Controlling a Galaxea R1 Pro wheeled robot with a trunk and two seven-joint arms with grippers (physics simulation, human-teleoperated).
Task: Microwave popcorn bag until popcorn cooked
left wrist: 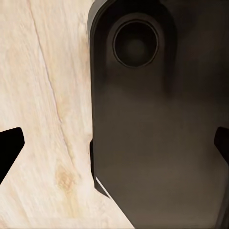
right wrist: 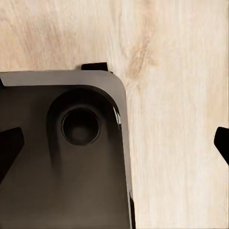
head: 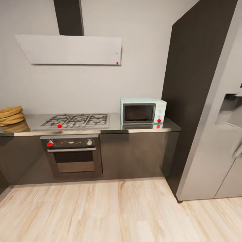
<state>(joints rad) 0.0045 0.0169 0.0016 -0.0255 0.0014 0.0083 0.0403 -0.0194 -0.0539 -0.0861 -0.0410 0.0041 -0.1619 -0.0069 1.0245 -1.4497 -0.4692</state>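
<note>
Facing the microwave (head: 143, 110) (wrist cameras see floor (left wrist: 43, 95)), door closed.

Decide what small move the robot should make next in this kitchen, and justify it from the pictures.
Probably roll forward and left toward the popcorn bag. It sits at the countertop's far left end, across the floor, while both open grippers point down at the floor.

Tabletop (head: 141, 128): glossy grey, mirror-like, thin steel edge. Cabinet fronts (head: 134, 154) dark, semi-gloss. Gas hob (head: 78, 120) brushed steel, dark grates. Oven (head: 72, 153) steel trim, dark glass door. Microwave (head: 143, 110) pale blue smooth plastic-look, glass door. Popcorn bag (head: 11, 114), 9 o'clock: tan cloth, wrinkled. Hood (head: 70, 49) flat matt white. Floor (head: 111, 215) light wood, visible grain. Fridge (head: 218, 134) satin grey metal. Robot base (left wrist: 157, 124) dark matt, smooth.
</note>
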